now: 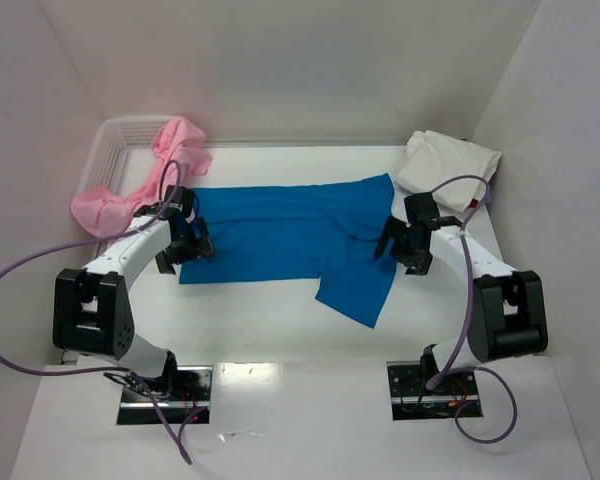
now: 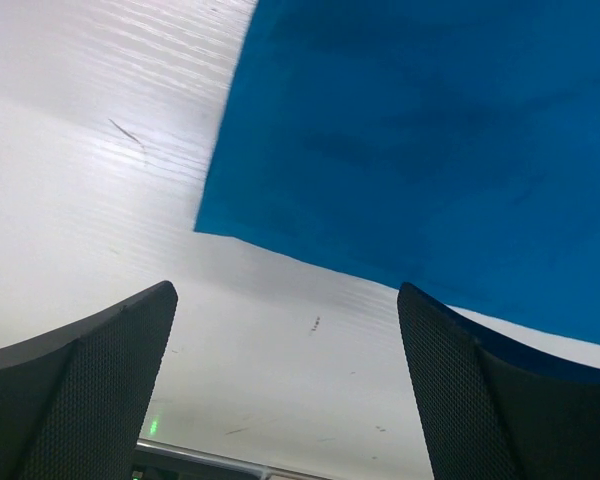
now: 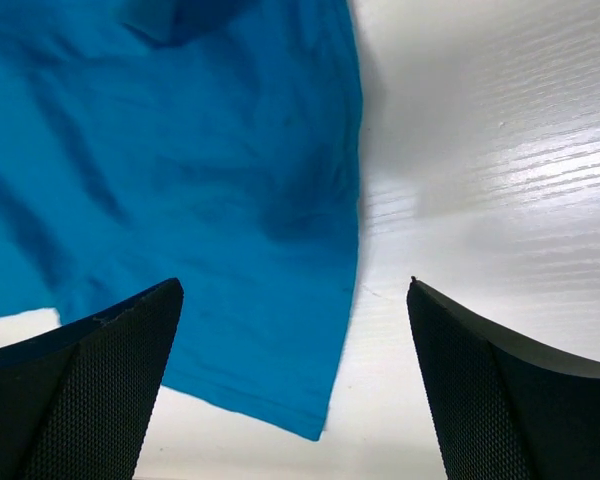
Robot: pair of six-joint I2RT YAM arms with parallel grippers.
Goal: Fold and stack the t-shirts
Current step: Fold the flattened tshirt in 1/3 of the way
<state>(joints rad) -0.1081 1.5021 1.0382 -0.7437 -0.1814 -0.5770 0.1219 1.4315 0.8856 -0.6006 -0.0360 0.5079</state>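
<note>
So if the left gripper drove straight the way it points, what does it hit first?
Likely the white table, just at the blue t-shirt's hem. In the wrist view the open left gripper straddles that edge: one finger over table, the other over cloth. Depth is unclear, so cloth could touch first.

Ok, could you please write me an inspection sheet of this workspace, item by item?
Surface: white table, faint scuffs.
Job's things: blue t-shirt folded in half lengthwise mid-table; pink t-shirts heaped over the basket rim, far left; cream-white t-shirt bundled far right.
Clutter: the basket only.
Hands: left hand open at the blue t-shirt's left edge; right hand open at its right edge.
Cables: purple cables loop out at both sides.
Surroundings: plain white walls.
</note>
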